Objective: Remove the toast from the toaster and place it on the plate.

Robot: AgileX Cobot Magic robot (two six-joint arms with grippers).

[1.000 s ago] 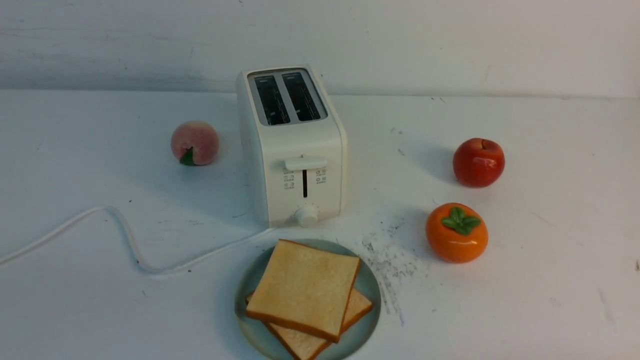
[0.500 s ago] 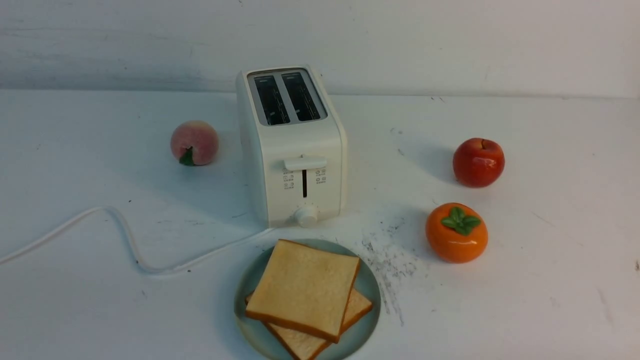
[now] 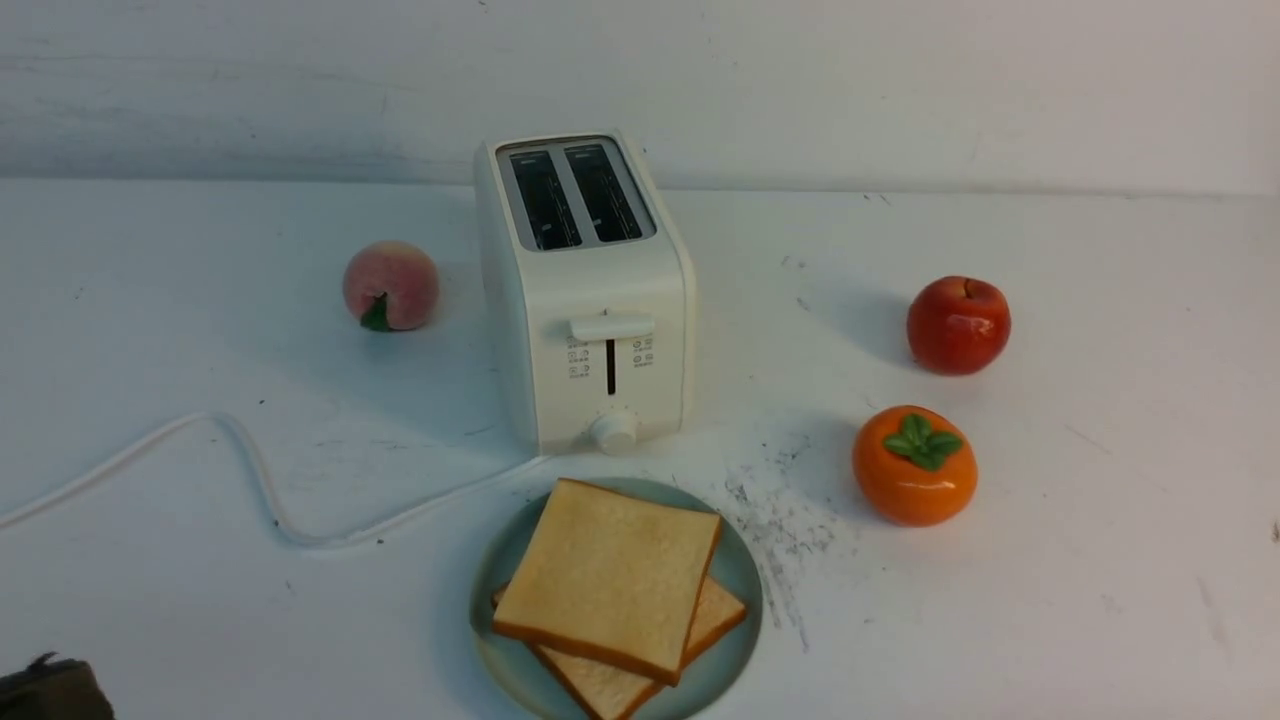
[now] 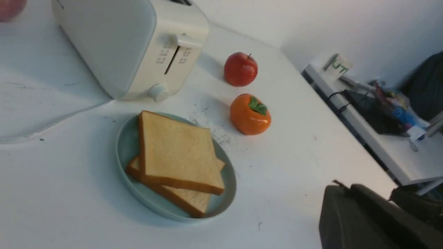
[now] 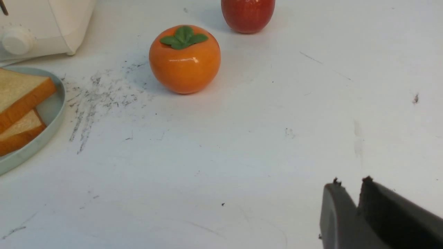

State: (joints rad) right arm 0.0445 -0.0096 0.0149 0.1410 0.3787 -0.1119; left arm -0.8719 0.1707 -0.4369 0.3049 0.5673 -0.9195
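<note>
The cream-white toaster (image 3: 585, 300) stands mid-table, and both its top slots look dark with no toast showing in them. In front of it lies the pale blue-green plate (image 3: 745, 590) with two slices of toast (image 3: 610, 575) stacked crosswise on it. A dark bit of my left gripper (image 3: 50, 685) shows at the front view's near left corner, well away from the plate. In the left wrist view that gripper (image 4: 341, 185) has its jaws together and holds nothing. My right gripper (image 5: 350, 181) hovers over bare table near the persimmon, jaws slightly parted and empty.
A peach (image 3: 390, 285) sits left of the toaster. A red apple (image 3: 958, 325) and an orange persimmon (image 3: 914, 465) sit to the right. The white cord (image 3: 250, 470) snakes off to the left. A cluttered side table (image 4: 380, 114) stands beyond the table's right edge.
A dark part of my left gripper has come into the front view's near left corner. Toaster, plate, toast and fruit have not moved.
</note>
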